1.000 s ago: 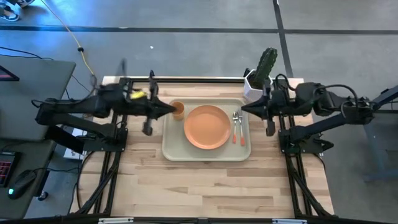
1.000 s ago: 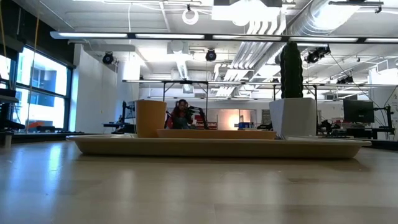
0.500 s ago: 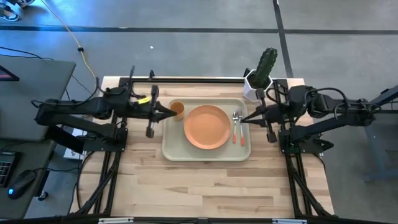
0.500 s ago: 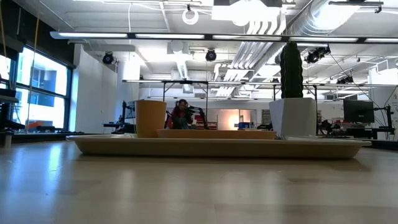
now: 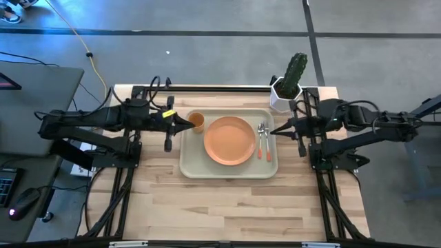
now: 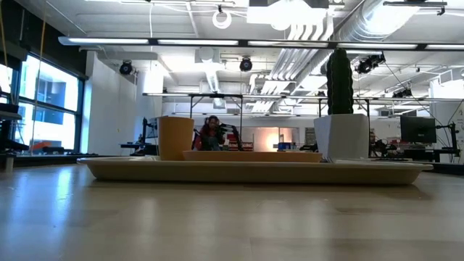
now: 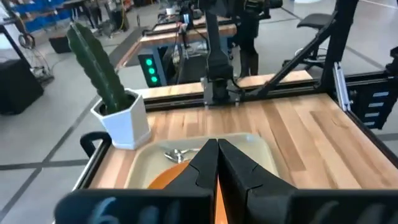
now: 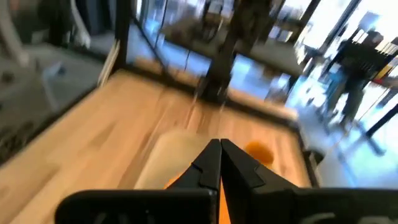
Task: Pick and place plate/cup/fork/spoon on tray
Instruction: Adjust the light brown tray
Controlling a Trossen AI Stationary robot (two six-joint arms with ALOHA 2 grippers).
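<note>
High view shows you all four items already on the tray point(image 5: 229, 170): the plate point(image 5: 229, 140) in the middle, the cup point(image 5: 196, 122) in the tray's far-left corner, and the fork point(image 5: 261, 138) and spoon point(image 5: 267, 140) side by side along its right edge. The tray sits centred toward the worktop's point(image 5: 227, 207) far edge, with the cactus pot point(image 5: 286, 93) near the far-right corner, just off the tray.

Your left pincer point(image 5: 187, 124) is raised with its tip high above the cup's side of the tray, fingers pressed together and empty, as the left wrist view confirms point(image 7: 216, 163). Your right pincer point(image 5: 274, 131) is likewise pressed together and holding nothing, its tip high above the tray's right side, well clear of the cutlery.

The task looks finished, so the risks lie in pulling back. The cup is light and tall for its footprint; if you dip the left arm, the tip could knock the cup over or push it onto the plate. On the right, a low motion could catch the tray rim and drag the whole tray, or scatter the fork and spoon. The right arm also passes near the cactus pot, so a careless retreat toward the far edge may tip it. Stay high as you withdraw.
</note>
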